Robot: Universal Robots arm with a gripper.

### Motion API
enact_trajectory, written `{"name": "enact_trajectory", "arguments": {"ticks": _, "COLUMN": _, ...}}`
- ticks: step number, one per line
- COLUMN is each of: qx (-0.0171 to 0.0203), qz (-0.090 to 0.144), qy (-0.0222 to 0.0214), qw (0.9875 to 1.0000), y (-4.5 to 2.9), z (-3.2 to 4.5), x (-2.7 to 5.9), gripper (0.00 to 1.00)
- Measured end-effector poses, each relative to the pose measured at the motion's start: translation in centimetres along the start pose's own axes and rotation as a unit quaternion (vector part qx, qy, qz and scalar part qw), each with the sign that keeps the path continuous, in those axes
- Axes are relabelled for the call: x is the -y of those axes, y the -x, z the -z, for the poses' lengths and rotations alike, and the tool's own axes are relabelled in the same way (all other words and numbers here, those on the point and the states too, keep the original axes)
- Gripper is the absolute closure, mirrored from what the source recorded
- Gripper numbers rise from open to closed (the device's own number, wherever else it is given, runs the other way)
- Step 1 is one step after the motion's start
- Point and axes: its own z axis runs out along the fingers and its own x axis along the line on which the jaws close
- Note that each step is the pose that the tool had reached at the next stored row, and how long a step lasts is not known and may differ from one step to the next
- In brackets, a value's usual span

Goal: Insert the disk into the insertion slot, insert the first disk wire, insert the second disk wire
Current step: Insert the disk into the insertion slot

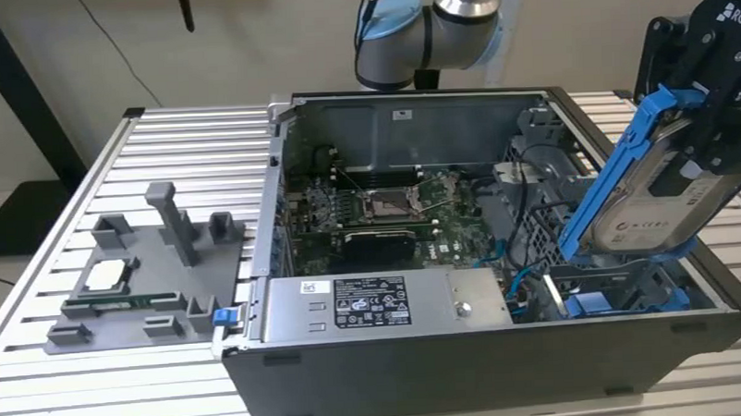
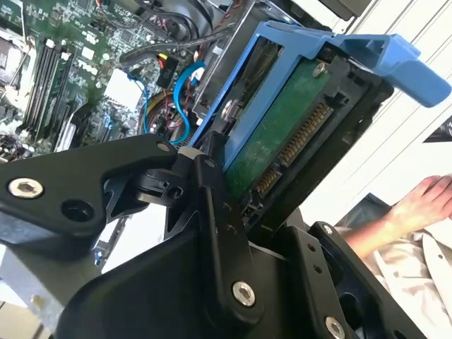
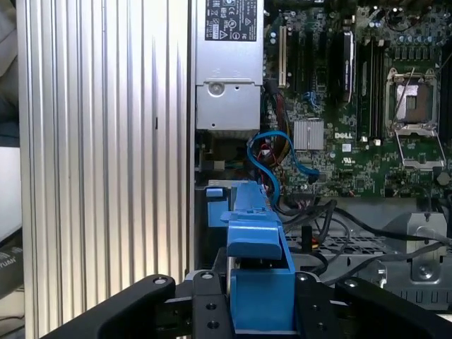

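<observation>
Toward the exterior view's left edge of the slatted surface (image 1: 55,367), a grey parts tray (image 1: 163,275) sits beside the open computer case (image 1: 475,371). Over the case's corner on the exterior view's right, the hand (image 1: 708,150) is clamped on the disk (image 1: 647,198). The disk hangs steeply tilted, its lower end aimed at the insertion slot (image 1: 613,283) just beneath, not yet entered.

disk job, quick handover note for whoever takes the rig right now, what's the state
Gripper: shut on the disk and holds it tilted, in the air, over the case at the exterior view's right.
Insertion slot: just below the disk's lower end.
Done: disk is picked up.
Left: disk is not yet in the slot. Its connector is bare, with no wire plugged in.
</observation>
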Motion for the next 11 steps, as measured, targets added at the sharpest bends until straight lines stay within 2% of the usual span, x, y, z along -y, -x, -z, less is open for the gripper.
{"name": "enact_trajectory", "arguments": {"ticks": 11, "qx": 0.0000, "qz": 0.000, "qy": 0.0000, "qw": 1.0000, "y": 0.00, "z": -0.11, "x": 0.01, "gripper": 1.00}}
